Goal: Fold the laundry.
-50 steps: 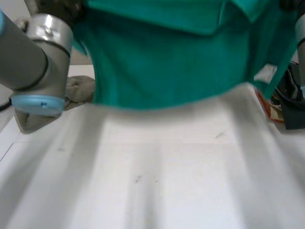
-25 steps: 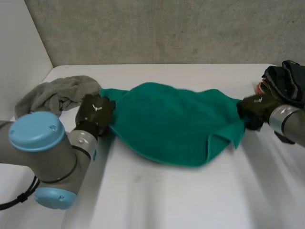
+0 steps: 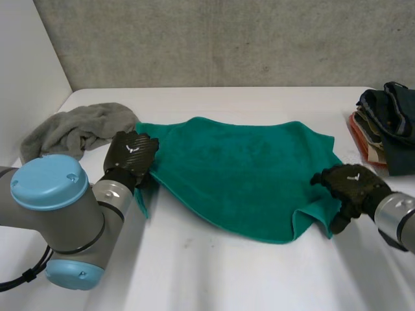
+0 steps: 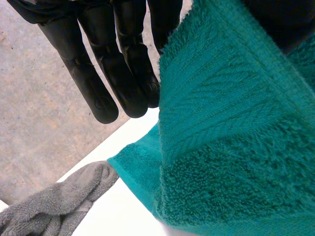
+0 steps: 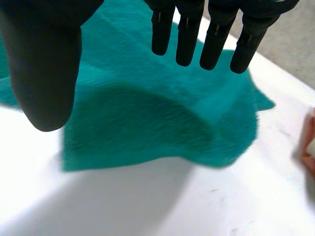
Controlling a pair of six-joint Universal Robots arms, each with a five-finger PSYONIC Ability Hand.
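A green towel (image 3: 240, 175) lies spread across the middle of the white table (image 3: 246, 278). My left hand (image 3: 130, 155) is at the towel's left corner. In the left wrist view its straight fingers (image 4: 113, 64) and thumb pinch the towel's hemmed edge (image 4: 231, 147). My right hand (image 3: 350, 184) hovers by the towel's near right corner, where the cloth is slightly turned over. In the right wrist view its fingers (image 5: 206, 29) are straight and spread from the thumb, holding nothing, with the towel (image 5: 147, 118) lying on the table beneath them.
A crumpled grey towel (image 3: 74, 129) lies at the back left, just beyond my left hand and next to the green towel's corner (image 4: 54, 206). A pile of dark and orange clothes (image 3: 386, 123) sits at the right edge. A grey wall runs behind the table.
The towel, first held up close to the head camera, came down flat onto the table. My right hand then let go of its right corner and moved nearer; my left hand keeps its pinch.
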